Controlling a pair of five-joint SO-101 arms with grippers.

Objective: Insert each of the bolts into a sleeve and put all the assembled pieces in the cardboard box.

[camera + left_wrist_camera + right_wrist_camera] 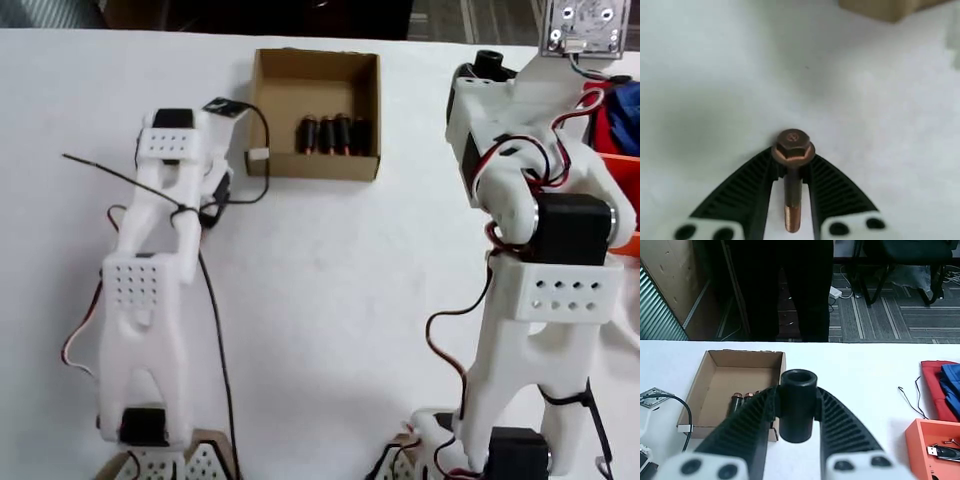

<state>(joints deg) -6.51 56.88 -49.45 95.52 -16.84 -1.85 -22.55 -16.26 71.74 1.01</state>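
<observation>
**Left arm.** My left claw (793, 167) is closed on a copper-coloured hex-flange bolt (793, 146). The shank lies in the gap between the two black ribbed fingers (747, 187). The hexagonal head sits just past the fingertips and the threaded end points back toward the wrist. Behind the bolt I see the white desk (715, 75), with a corner of the brown cardboard box (880, 7) at the far edge. I cannot tell whether the bolt head touches the desk.

**Right arm.** My right claw (797, 405) is clamped around a black cylindrical sleeve (799, 412). The sleeve is pinched on both sides by the fingers, and the open bore at its end is in sight. The sleeve is carried above the desk, and the cardboard box (725, 382) lies beyond it.

**High view.** The cardboard box (285, 95) stands open on the white desk (330, 270) between the two arms, nearer the left arm. Four dark assembled pieces (335, 134) with copper-coloured ends lie side by side against the box's right-hand wall, and the rest of the box floor is bare. From the right wrist these pieces (742, 399) show partly behind a claw finger.

**Periphery.** An orange tray (930, 432) and a red cloth (937, 385) sit at the desk's right edge, well apart from the box.
</observation>
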